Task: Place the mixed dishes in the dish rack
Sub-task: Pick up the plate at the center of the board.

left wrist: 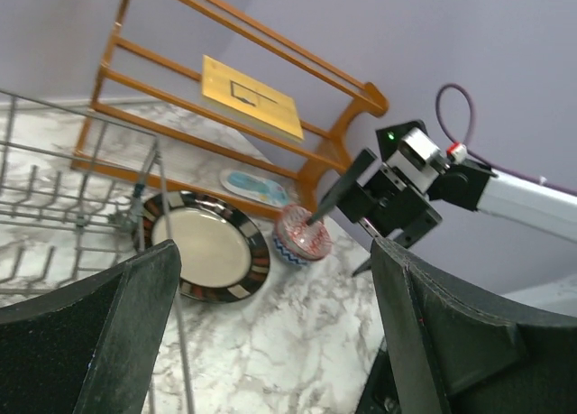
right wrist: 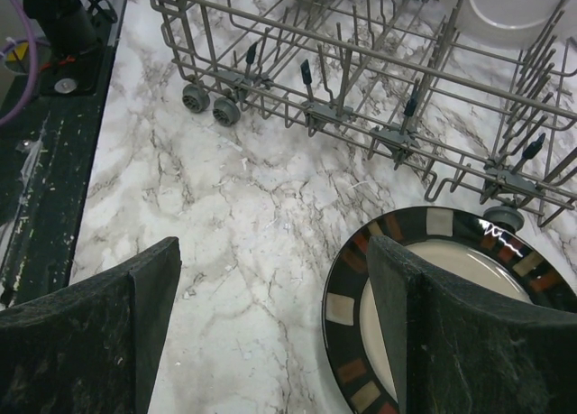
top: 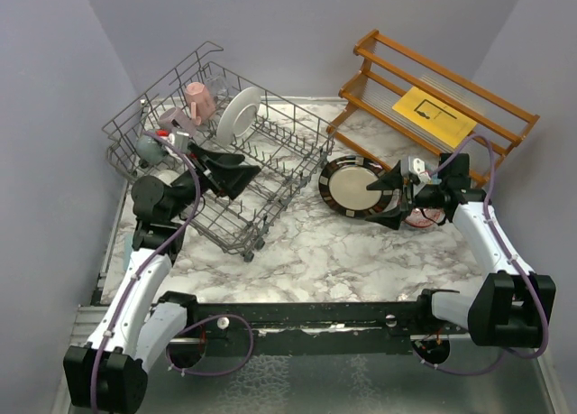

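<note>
Both my grippers stand spread and empty. The left gripper (top: 242, 179) hangs over the dish rack (top: 293, 193), and the right gripper (top: 383, 197) hovers low at the edge of the black-rimmed plate (top: 352, 187). I judge the loading partly done. A white plate (top: 242, 115), a pink mug (top: 196, 98) and a grey-teal mug (top: 149, 146) sit in the rack's far left end. Outside it are the black-rimmed plate, a red patterned bowl (left wrist: 302, 234) by my right gripper, and a blue patterned dish (left wrist: 255, 187) under the wooden shelf (left wrist: 374, 98). The black-rimmed plate lies face up on the marble table (top: 361, 252), just beside the rack's right corner. Being round, it has no long axis. The white plate stands on edge between tines.
</note>
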Motion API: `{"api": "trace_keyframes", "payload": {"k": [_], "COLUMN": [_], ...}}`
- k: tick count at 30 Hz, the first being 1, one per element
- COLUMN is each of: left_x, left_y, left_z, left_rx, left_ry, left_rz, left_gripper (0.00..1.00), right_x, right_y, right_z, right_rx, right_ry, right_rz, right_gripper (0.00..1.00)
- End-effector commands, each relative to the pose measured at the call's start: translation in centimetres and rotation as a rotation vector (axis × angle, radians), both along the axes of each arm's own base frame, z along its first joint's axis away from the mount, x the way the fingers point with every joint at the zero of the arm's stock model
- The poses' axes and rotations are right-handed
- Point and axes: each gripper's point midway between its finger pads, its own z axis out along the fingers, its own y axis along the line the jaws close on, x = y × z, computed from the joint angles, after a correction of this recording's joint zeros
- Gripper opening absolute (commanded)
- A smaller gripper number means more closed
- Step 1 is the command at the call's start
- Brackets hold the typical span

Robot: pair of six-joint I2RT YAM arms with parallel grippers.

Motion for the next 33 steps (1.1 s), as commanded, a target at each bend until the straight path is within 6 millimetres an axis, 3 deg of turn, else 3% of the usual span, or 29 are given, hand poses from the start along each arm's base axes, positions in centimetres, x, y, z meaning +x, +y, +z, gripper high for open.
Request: {"api": "trace_keyframes", "payload": {"k": [1,5,12,14,20,33], "left_x": [-1.1,-2.6,-5.2,-5.5,-6.3,-6.6], "left_y": [-1.6,-3.5,-7.1,-7.9,-10.1,-10.8], "left_z": [-1.5,-2.0,-3.0,-3.3,-3.9,-4.6], "left_rx": [-0.002,-0.015,-0.025,-0.012,0.037,0.001], "left_ry": [0.039,0.049,0.051,0.046,0.033,0.008], "left_rz": [-0.004,-0.047,-0.118,-0.117,-0.131,-0.099], "left_gripper": [0.89,0.89,0.89,0.89,0.89,0.89], "right_x": [-0.2,0.1,0.8,0.9,1.7,3.1], "right_y": [-0.1,-0.4,-0.9,-1.0,-1.5,-2.1], "right_z": [-0.2,-0.6,-1.5,-1.7,-2.8,-7.4], "right_rx": [0.002,-0.042,-0.113,-0.132,-0.185,-0.351], "right_ry": [-0.05,-0.095,-0.179,-0.21,-0.291,-0.418], "right_rz": [0.016,0.01,0.009,0.01,-0.003,0.029], "right_gripper": [0.84,0.84,0.93,1.0,1.0,1.0]}}
